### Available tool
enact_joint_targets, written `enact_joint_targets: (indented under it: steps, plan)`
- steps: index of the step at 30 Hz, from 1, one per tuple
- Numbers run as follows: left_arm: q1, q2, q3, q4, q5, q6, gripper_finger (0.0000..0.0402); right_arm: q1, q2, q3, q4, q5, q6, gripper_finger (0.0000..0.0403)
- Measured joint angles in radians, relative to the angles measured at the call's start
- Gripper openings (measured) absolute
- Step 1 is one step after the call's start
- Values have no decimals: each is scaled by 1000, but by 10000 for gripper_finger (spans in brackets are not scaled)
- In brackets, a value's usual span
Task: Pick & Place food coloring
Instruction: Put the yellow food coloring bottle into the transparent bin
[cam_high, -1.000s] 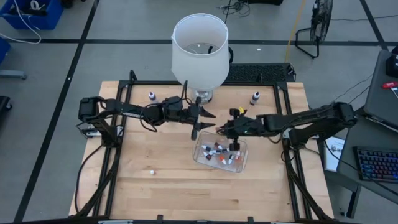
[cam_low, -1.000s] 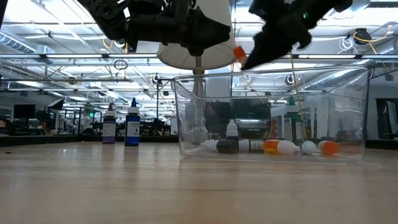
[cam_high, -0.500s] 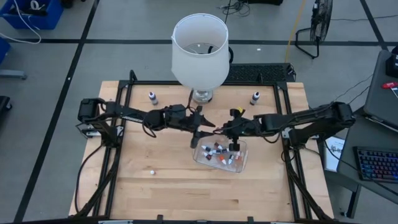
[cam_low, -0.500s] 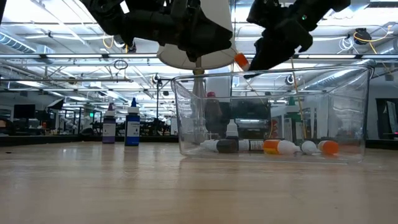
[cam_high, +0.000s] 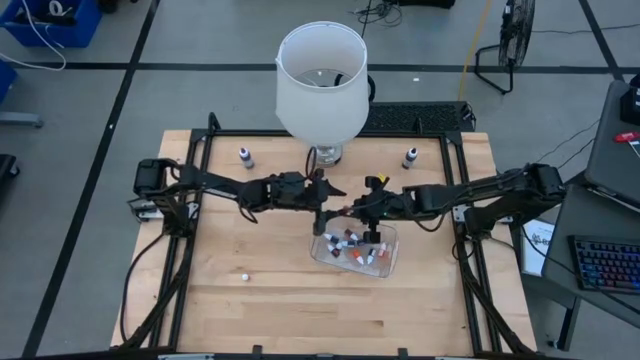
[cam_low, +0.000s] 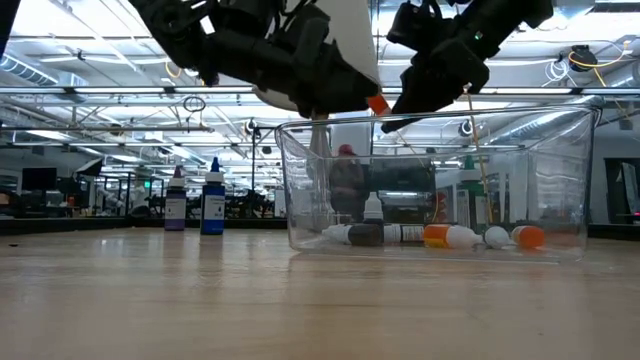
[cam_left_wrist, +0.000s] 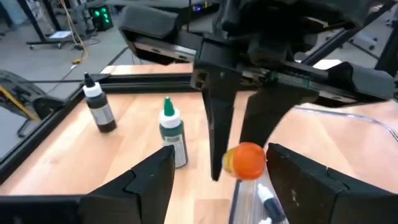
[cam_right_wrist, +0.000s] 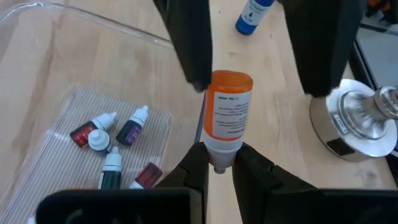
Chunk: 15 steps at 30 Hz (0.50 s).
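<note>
One orange bottle (cam_right_wrist: 227, 112) hangs in the air, pinched at its white cap end by the right gripper (cam_right_wrist: 219, 163), fingers clamped on it. It sits over the back-left rim of the clear tub (cam_high: 388, 262), just above rim height in the low view (cam_low: 377, 103). Left gripper (cam_left_wrist: 221, 177) is right at it, fingers spread wide either side of the orange end (cam_left_wrist: 247, 160), not touching it; both of its fingers (cam_right_wrist: 193, 43) also show in the right wrist view, flanking the bottle with gaps on both sides. Both grippers meet mid-table, just in front of the lamp base (cam_high: 327, 155); left arm comes in from the left edge, right arm from the right. In the tub: a pile of small bottles (cam_high: 352, 245) lying flat, white caps, bodies red, dark, orange (cam_low: 445, 236). Outside the tub, upright on the table: purple bottle (cam_high: 246, 155) back left, dark one (cam_high: 410, 157) back right; left wrist view shows a green bottle (cam_left_wrist: 173, 132) and a black one (cam_left_wrist: 99, 108) standing near the frame rail. Small white cap-like bit (cam_high: 245, 276) lies alone front left. White lampshade (cam_high: 321, 68) stands at the back centre.
</note>
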Motion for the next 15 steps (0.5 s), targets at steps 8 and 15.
enact_joint_targets:
  steps: [8,15]
  plan:
    - [9,33,0,32,8,-12,242,-1,0,0,4,-1,-7,37]
    - [10,33,0,40,24,-4,226,0,0,0,10,-2,-14,37]
